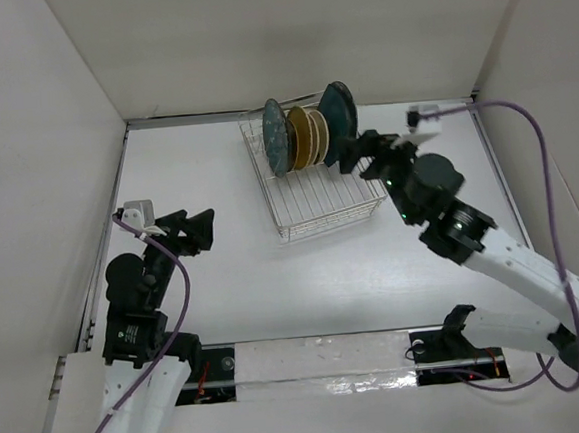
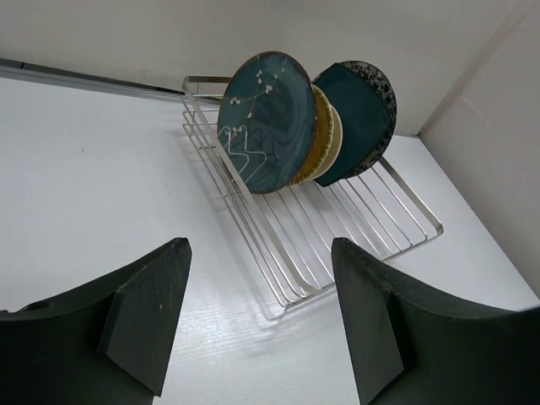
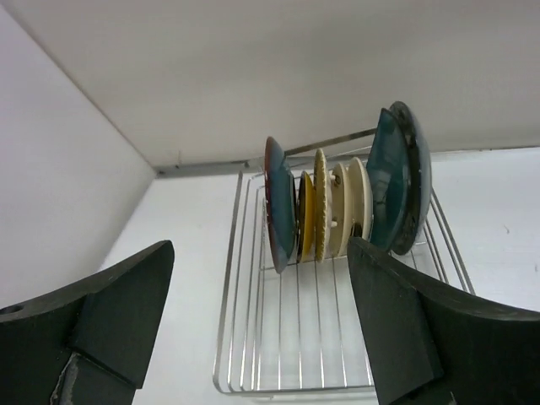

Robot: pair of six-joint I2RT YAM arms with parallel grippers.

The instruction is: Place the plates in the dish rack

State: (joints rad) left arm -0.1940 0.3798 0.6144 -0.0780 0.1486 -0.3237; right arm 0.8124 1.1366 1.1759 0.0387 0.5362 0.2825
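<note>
Beside the right edge of the silver wire dish rack [image 1: 324, 209], your right hand [image 1: 359, 156] hangs spread and empty, nearer than the spread left hand [image 1: 195, 230]. The teal, gold and cream plates [image 1: 308, 135] stand upright at its far end.

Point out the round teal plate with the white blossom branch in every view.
Top external: the teal plate stands at the left end of the row.
Left wrist: the teal plate is upper centre, nearest the camera, face showing.
Right wrist: the teal plate is at the row's left end, nearly edge-on.
Shared landmark: the dish rack holding the row.
</note>
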